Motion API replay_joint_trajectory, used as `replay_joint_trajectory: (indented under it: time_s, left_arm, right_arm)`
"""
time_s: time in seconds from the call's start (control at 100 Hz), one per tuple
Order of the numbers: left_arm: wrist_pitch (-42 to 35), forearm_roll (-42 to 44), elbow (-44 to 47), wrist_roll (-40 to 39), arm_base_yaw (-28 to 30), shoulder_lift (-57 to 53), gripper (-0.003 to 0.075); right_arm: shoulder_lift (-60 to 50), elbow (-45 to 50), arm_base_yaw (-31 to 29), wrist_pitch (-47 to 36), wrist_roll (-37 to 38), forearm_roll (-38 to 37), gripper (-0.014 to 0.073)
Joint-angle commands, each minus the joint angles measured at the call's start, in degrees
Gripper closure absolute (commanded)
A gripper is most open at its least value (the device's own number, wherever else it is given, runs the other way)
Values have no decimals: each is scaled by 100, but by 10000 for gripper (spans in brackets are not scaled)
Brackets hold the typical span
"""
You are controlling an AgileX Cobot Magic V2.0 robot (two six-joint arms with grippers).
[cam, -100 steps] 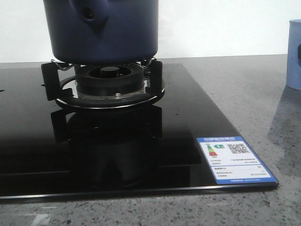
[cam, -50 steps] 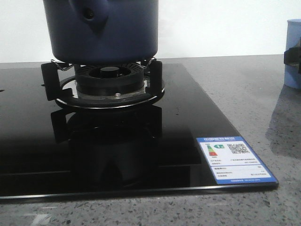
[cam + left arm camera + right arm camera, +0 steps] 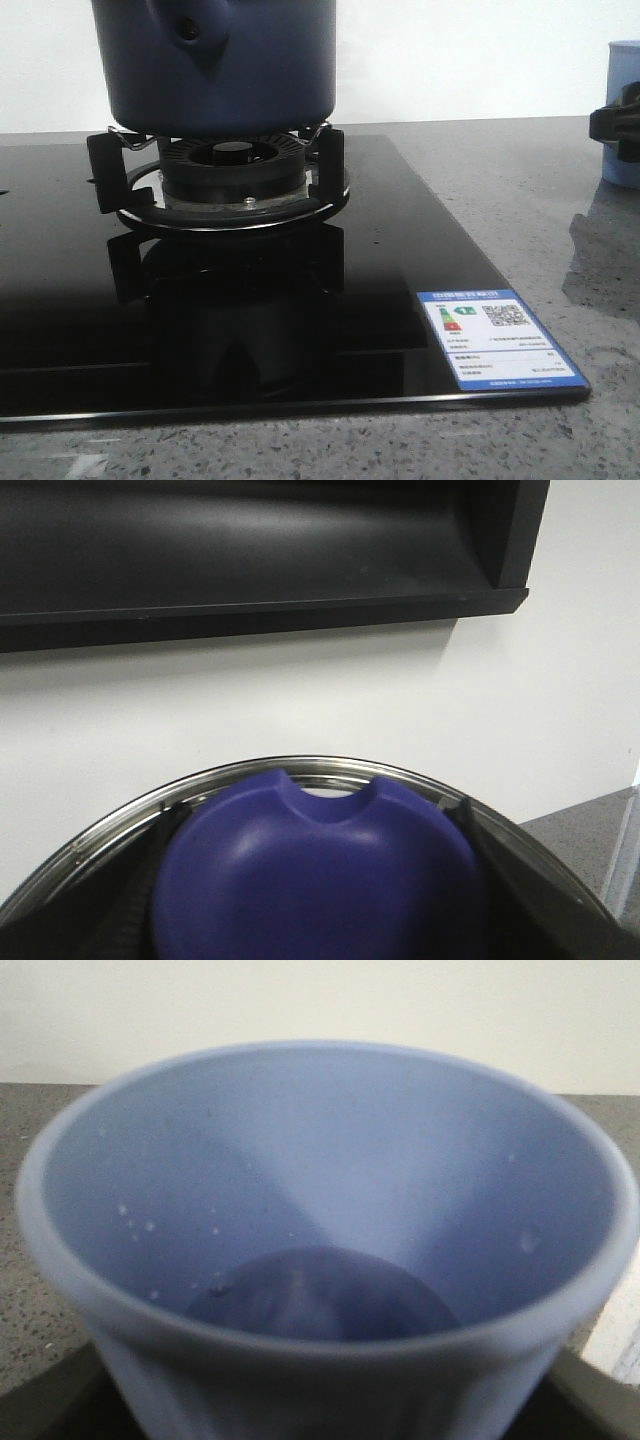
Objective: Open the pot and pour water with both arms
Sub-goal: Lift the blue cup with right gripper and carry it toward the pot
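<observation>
Pale blue plastic fills the right wrist view: the cup (image 3: pixel 320 1250) sits right up against the right gripper (image 3: pixel 320 1422), with dark finger parts flanking its base at the lower corners. Whether the jaws are pressing its wall or merely bracketing it, I cannot tell. A little water seems to lie at the bottom, and droplets speckle the inside.

The left wrist view shows a rounded dark blue knob (image 3: pixel 318 875) between the left gripper's fingers (image 3: pixel 130 900), with the steel rim of a lid (image 3: pixel 300 765) curving behind it. The jaws appear closed on that knob, though the contact itself is out of frame.

The pot (image 3: pixel 215 65) stands on the burner (image 3: pixel 232 170) of the black glass stove (image 3: pixel 400 250), at the left of the front view, its handle lug facing the camera.

The step in hand looks like securing the cup while the lid is held. To do it well, the right jaws should close squarely across the cup's middle and keep it upright, so nothing spills before it reaches the pot; the lid should be well clear of the opening first.

Only the front view shows pot, burner and stove together, with the cup at its far right edge, well apart from the pot. Only the wrist views show the cup's inside and the knob.
</observation>
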Motion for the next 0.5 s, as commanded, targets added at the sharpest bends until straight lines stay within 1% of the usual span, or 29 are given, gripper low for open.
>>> replay_joint_trajectory:
  time_s: [0.0,0.05,0.17,0.24,0.31,0.36,0.42,0.49]
  left_arm:
    - [-611,-14,-211,0,40,-173,358]
    - [-611,-14,-211,0,40,-173,358]
    - [-611,-14,-211,0,40,-173,358]
    - [-611,-14,-211,0,40,-173,358]
    - [-611,-14,-211,0,40,-173,358]
    - [-611,0,-211,0,40,-173,358]
    - [-611,38,-211,0,40,-173,358]
    - [-611,85,-211,0,40,-173,358]
  right_arm:
    - [-182,-152,-34,-377,20,-68,239]
    - [-214,-152,-34,-367,20,-68,260]
    - [-513,-152,-34,-272,20,-209,255]
    - [-838,-184,-34,-2,20,-387,255]
    - [-1217,-336,25,732,20,-482,255]
    - [-1468,-535,106,1532,20,-482,255]
    - [-1728,-834,258,2245,20,-532,255]
    - [-1931,-1161,464,2677,20,-767,255]
